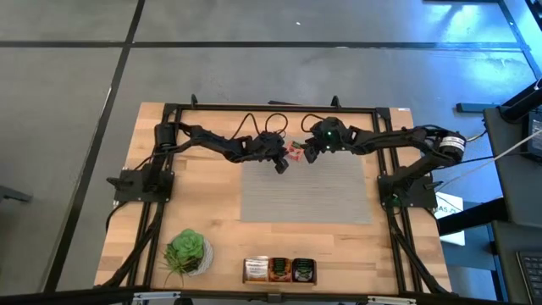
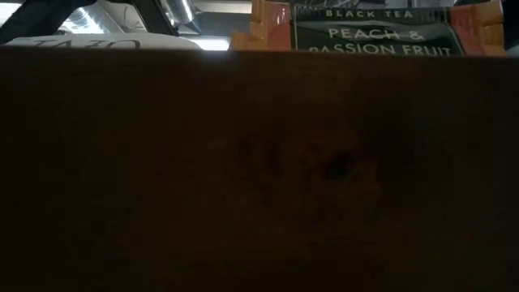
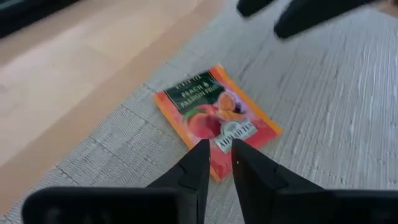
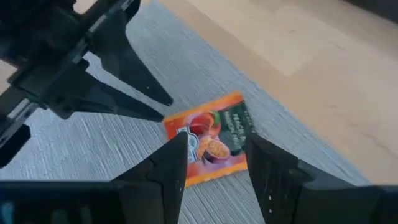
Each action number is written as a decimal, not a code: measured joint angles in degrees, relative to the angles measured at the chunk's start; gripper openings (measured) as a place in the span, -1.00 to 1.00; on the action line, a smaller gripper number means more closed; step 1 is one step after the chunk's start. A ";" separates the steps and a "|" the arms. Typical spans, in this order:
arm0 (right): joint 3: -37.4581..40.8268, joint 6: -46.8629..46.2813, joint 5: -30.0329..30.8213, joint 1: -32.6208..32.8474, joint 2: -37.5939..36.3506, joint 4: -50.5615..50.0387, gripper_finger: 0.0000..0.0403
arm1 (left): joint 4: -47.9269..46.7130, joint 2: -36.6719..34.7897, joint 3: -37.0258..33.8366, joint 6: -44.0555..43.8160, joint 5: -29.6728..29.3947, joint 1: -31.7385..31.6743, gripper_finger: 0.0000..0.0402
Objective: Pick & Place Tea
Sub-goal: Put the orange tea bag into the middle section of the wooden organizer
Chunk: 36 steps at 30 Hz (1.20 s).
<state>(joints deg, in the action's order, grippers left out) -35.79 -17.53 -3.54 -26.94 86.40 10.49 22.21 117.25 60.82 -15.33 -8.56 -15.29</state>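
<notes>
Both dark arms meet over the far edge of the grey woven mat [image 1: 305, 191] on the light wooden worktop [image 1: 135, 229], with one small flat orange tea sachet [image 1: 295, 152] lying between them, printed with peaches and a dark green label. The sachet sits flat on the mat, close to the mat's edge where the bare wood starts. The left end effector [image 3: 217, 163] hangs right over the near edge of the sachet; its two dark fingers [image 3: 194, 168] are only a narrow gap apart, with the tips over the packet's edge, and I honestly can't tell whether they're pinching it or just hovering at it. The right end effector [image 4: 214, 163] comes in from the other side with its fingers [image 4: 171, 168] noticeably spread, straddling the sachet without gripping anything; the packet shows in the gap between them. So the two end effectors are basically nose to nose over the same packet. At the near edge of the worktop there's a row of little tea boxes [image 1: 280, 270], orange and black, and just beside them a green potted plant [image 1: 186, 251] in a pale pot. The low camera is mostly blocked by something dark, with a black tea box [image 2: 373, 32] labelled peach and passion fruit peeking above it.
</notes>
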 joint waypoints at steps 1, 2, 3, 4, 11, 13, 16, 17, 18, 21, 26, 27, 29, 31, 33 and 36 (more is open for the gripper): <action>0.00 0.01 -0.53 -0.19 0.63 0.64 -0.19 | 0.25 0.00 0.00 -0.27 -0.16 -0.17 -0.69; -0.01 0.04 -0.79 -0.31 1.04 0.70 -0.19 | 0.34 0.00 0.00 -0.64 -0.06 -0.28 -0.70; 0.00 0.06 -0.78 -0.35 1.50 0.78 -0.19 | 0.27 0.03 0.00 -0.99 0.49 -0.33 -0.70; 0.00 0.06 -0.78 -0.43 2.06 1.53 -0.19 | 0.34 0.26 0.01 -1.26 1.41 -0.33 -0.71; 0.00 0.02 -0.78 -0.72 3.16 3.52 -0.19 | 0.94 4.40 1.72 -2.08 2.31 -0.30 -0.75; 0.00 0.02 -1.04 -0.72 3.16 3.50 -0.19 | 1.11 5.39 2.51 -2.13 2.14 -0.23 -0.76; 0.00 0.26 -1.11 -0.72 3.16 3.24 -0.19 | 0.63 6.04 3.13 -2.04 2.27 -0.20 -0.77; 0.00 0.26 -0.98 -0.74 3.16 2.90 -0.19 | -0.03 6.05 3.26 -1.99 2.50 -0.20 -0.78; 0.00 -0.07 -0.42 -0.93 3.16 2.53 -0.19 | -0.87 6.05 3.28 -1.93 2.84 -0.22 -0.78; 0.00 -5.46 0.71 -2.29 3.16 1.75 -0.19 | -2.04 6.03 3.32 -1.93 3.11 -0.24 -0.79; 0.00 -9.19 0.80 -4.79 3.14 0.98 -0.19 | -2.27 6.14 3.28 -1.43 3.35 -0.24 -0.81; 0.00 -9.19 0.38 -5.15 3.20 0.87 -0.19 | -2.25 6.16 3.26 -1.43 3.35 -0.24 -0.81; 0.00 -9.07 -1.26 -5.88 3.36 0.77 -0.19 | -2.25 6.19 3.24 -1.43 3.34 -0.24 -0.81; 0.00 -9.16 -2.88 -6.19 3.43 0.81 -0.17 | -2.23 6.21 3.21 -1.43 3.34 -0.24 -0.81; 0.00 -9.34 -3.47 -6.27 3.52 0.77 -0.14 | -2.18 6.23 3.17 -1.27 3.37 -0.24 -0.81; 0.00 -10.93 -3.76 -6.25 3.66 0.84 -0.09 | -1.99 6.25 3.10 -0.84 3.50 -0.24 -0.81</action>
<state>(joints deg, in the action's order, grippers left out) -35.79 -28.46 -7.30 -33.19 90.05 11.34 20.23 123.50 63.92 -16.16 -5.06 -15.53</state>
